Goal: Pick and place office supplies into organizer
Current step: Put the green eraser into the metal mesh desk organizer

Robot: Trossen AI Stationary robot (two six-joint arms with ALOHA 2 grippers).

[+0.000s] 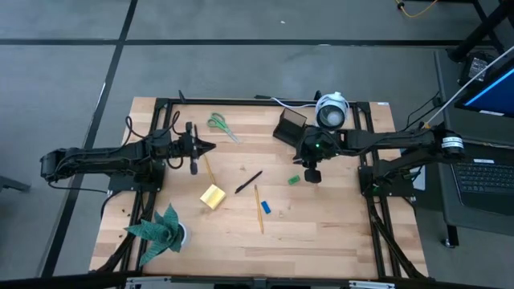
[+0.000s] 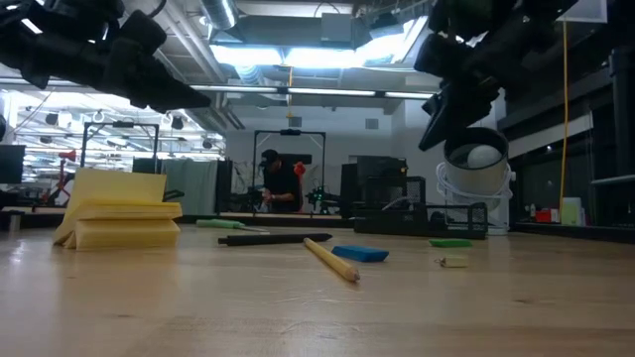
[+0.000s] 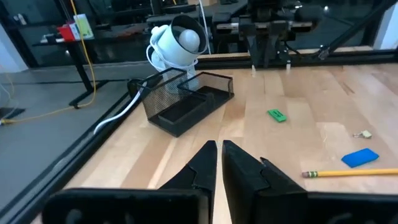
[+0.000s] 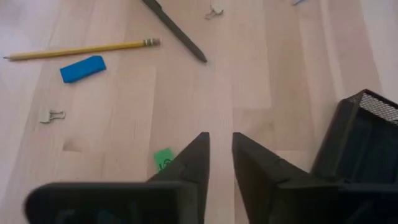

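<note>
Left tool (image 3: 217, 163) hovers at 9 o'clock over the desk (image 1: 337, 233), fingers narrowly apart, empty. Right tool (image 4: 220, 155), narrowly parted, empty, hangs by the organizer (image 1: 290, 127) at 1 o'clock. Sticky-note pad (image 1: 212, 197), pen (image 1: 248, 182) and blue block (image 1: 265, 207) lie mid-desk.

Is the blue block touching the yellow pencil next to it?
Apart. In the right wrist view a strip of bare wood plainly separates the blue block from the yellow pencil; the high view also shows them side by side.

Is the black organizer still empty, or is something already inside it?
Empty, as far as visible: the left wrist view shows the organizer with bare mesh compartments, and the pen lies on the table.
</note>
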